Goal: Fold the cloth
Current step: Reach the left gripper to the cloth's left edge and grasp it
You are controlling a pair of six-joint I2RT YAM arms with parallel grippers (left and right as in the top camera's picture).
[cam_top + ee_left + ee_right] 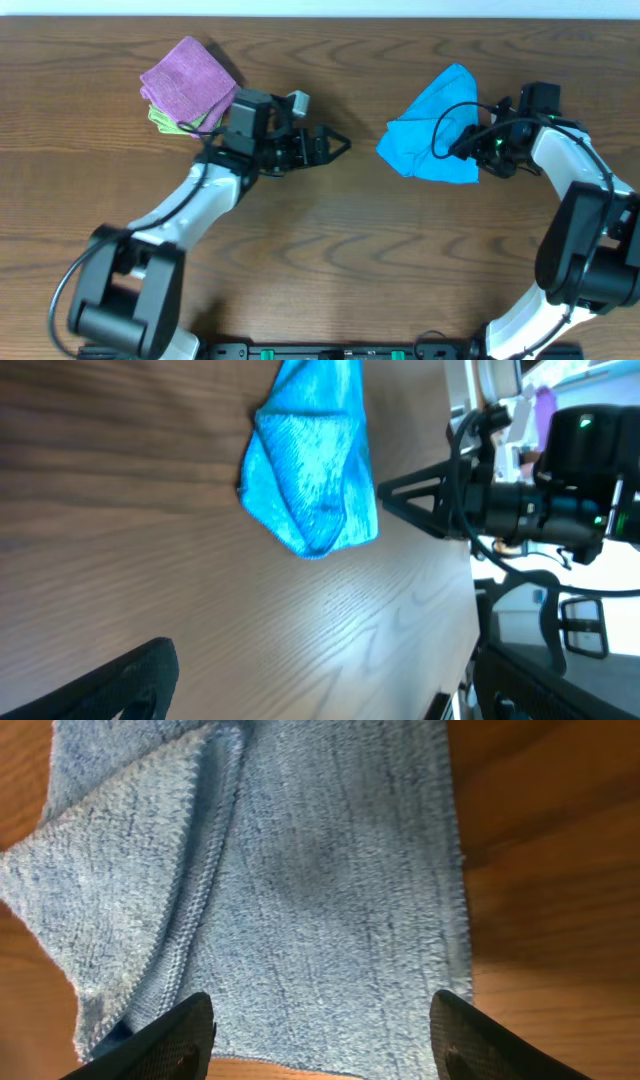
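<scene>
Right gripper [320, 1012], item one: state?
Jaws partly open, holding nothing, poised over the sky-blue cloth [432, 128], which lies loosely bunched on the worktop [330, 260], right of centre.
Left gripper [338, 143]?
Open too, empty, beside that cloth but apart from it.
Step?
First grasp, I'd judge; a hemmed edge needs pinching next.
Room?
Bare wood in front; purple cloth [188, 78] well apart, far left.

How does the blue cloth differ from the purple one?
The blue cloth lies loose and uneven, with one corner flapped over; the purple cloth is a neat folded square. The blue cloth rests directly on the table; the purple cloth sits on a green cloth. Both are soft cloths on the same wooden table.
</scene>
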